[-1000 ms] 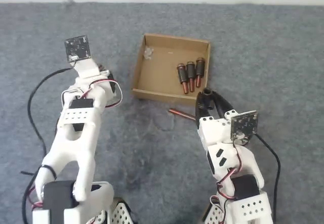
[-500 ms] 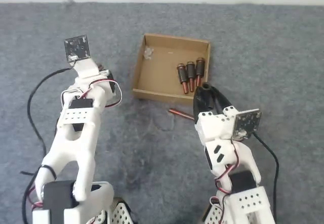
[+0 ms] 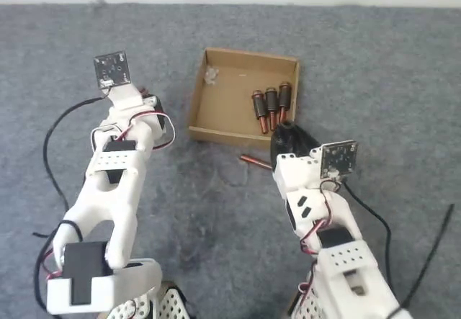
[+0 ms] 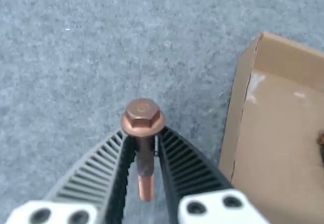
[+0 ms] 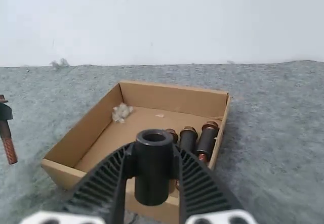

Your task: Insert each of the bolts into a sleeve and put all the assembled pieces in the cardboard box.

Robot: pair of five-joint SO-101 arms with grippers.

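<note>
My left gripper [image 4: 144, 137] is shut on a copper bolt [image 4: 143, 119], gripped by the shank with its hexagonal head past the fingertips, above grey carpet beside the cardboard box [image 4: 243, 107]. In the high view this gripper [image 3: 150, 109] sits left of the cardboard box [image 3: 196, 97]. My right gripper [image 5: 153, 155] is shut on a black sleeve [image 5: 153, 173], its bore facing the camera, just before the box's near wall [image 5: 61, 169]. Three assembled pieces [image 3: 271, 105] lie side by side in the box. Another bolt [image 3: 256, 162] lies on the carpet beside the right gripper [image 3: 287, 135].
A small white scrap [image 3: 211, 75] lies in the box's far left corner. The held bolt [image 5: 6, 138] also appears far off in the right wrist view. Grey carpet [image 3: 216, 218] covers the table, with a white wall behind.
The right arm has swung left and forward toward the box's near wall, its wrist turning with the sleeve. The left arm has barely shifted.
</note>
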